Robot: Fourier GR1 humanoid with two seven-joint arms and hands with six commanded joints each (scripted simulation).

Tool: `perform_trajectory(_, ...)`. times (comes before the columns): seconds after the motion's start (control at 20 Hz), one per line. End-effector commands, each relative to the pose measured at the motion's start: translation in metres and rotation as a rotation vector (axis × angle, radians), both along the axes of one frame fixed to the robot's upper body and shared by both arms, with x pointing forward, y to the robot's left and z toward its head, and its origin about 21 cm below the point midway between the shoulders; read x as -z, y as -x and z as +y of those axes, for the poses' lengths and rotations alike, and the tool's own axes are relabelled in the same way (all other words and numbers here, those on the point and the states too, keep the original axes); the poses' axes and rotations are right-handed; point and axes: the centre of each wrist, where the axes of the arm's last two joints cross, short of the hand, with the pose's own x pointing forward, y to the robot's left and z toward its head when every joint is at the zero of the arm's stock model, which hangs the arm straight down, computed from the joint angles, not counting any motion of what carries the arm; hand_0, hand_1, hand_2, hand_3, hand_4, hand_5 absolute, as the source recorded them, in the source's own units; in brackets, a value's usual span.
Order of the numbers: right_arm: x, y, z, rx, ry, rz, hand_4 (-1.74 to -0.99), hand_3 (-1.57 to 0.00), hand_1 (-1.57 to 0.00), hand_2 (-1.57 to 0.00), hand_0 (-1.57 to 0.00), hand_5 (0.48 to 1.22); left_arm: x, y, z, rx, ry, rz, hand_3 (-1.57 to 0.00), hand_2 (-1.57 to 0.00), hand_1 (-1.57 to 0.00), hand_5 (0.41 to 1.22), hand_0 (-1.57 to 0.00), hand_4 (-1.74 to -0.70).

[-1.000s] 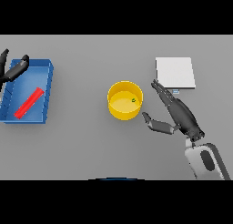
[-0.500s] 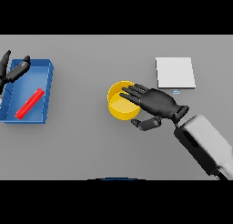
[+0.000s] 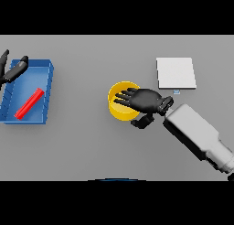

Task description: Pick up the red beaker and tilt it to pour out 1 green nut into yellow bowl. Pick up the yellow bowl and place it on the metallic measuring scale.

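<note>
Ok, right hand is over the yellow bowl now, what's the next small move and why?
Probably lower the right hand and curl its fingers round the rim of the yellow bowl. The hand lies flat across the bowl's right side with fingers spread, not gripping. The red beaker lies in the blue tray, and the scale sits beyond and to the right of the bowl.

We're seeing the right hand [image 3: 145, 100] covering the right half of the yellow bowl [image 3: 117, 105], so we're not making out whether a nut is lying inside it. Far left of the bowl, the left hand [image 3: 13, 70] is getting clipped by the frame's edge above the blue tray [image 3: 49, 77]. Lower right of the bowl, the right forearm is running out of frame.
</note>
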Motion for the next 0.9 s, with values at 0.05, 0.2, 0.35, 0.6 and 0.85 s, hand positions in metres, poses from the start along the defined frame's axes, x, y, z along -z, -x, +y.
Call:
perform_trajectory(0.05,0.006,0.001,0.004,-0.027,0.039,0.015,-1.259,0.00,0.00,0.00,0.00,0.714,0.003,0.004,0.001,-0.004,-0.006,0.003,0.00,0.00,0.00,0.688,0.00,-0.72)
perform_trajectory(0.2,0.005,-0.005,0.013,-0.024,0.088,0.025,-1.275,0.00,0.00,0.00,0.00,0.735,0.004,0.004,0.003,-0.003,-0.001,0.002,0.00,0.00,0.00,0.684,0.00,-0.72)
perform_trajectory(0.35,0.006,-0.007,0.017,-0.021,0.096,0.044,-1.297,0.00,0.00,0.00,0.00,0.753,0.004,0.004,0.006,-0.008,0.006,0.000,0.00,0.00,0.00,0.688,0.00,-0.72)
perform_trajectory(0.6,0.010,-0.010,0.016,0.018,0.104,0.077,-1.387,-0.17,-0.24,-0.18,-0.29,0.873,-0.002,0.005,0.005,-0.001,0.003,-0.005,0.00,0.00,0.00,0.691,0.00,-0.71)
perform_trajectory(0.85,0.008,-0.010,0.015,-0.031,0.096,0.091,-1.586,-0.72,-1.12,-1.01,-1.15,1.107,-0.001,0.005,0.006,-0.001,0.003,-0.015,0.00,0.00,0.00,0.696,0.00,-0.72)
